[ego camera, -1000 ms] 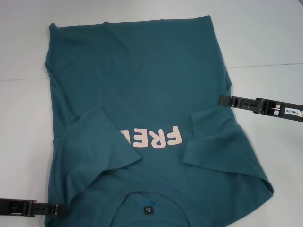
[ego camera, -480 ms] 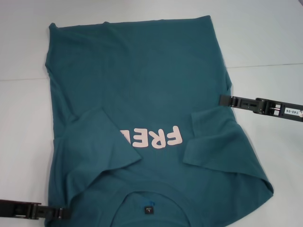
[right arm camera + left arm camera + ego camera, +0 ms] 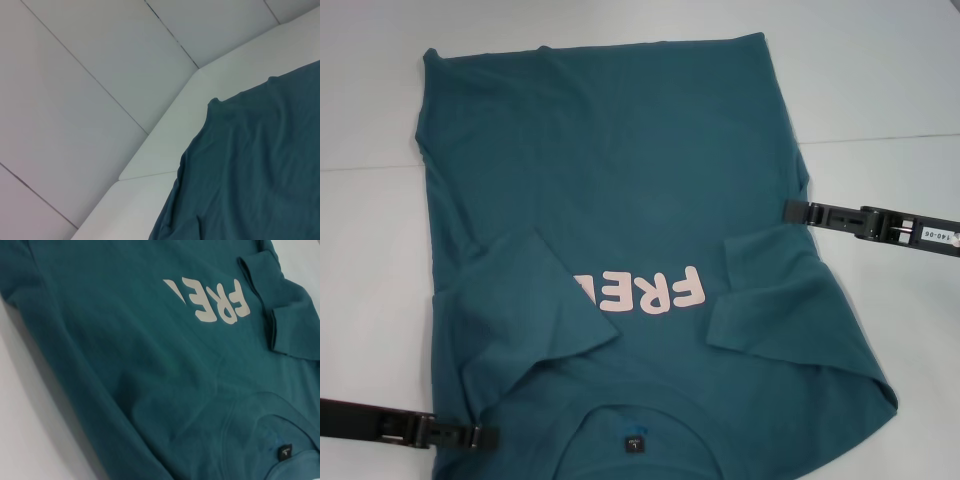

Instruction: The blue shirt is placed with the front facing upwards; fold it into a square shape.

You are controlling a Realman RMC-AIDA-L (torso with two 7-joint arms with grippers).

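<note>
The blue shirt [image 3: 620, 180] lies flat on the white table [image 3: 880, 80], front up, with its collar toward me and both short sleeves folded in over the chest. Pale "FRE" lettering [image 3: 645, 290] shows between the sleeves, and the black neck tag [image 3: 634, 441] sits in the collar. My left gripper [image 3: 485, 436] reaches in low from the near left, its tip over the shirt's shoulder edge. My right gripper [image 3: 792, 210] rests at the shirt's right side edge, level with the folded sleeve. The left wrist view shows the shirt [image 3: 125, 365] close up, and the right wrist view shows its far hem corner [image 3: 260, 175].
White table panels with thin seams [image 3: 880, 137] surround the shirt. Bare table shows to the left [image 3: 370, 260], at the far side, and to the right beyond the right arm. The shirt's near edge runs out of the head view.
My left gripper has slid to the right, from just inside the shirt's near left edge to over its shoulder. The right gripper has stayed put, but the shirt's near left edge has shifted a little to the right.
</note>
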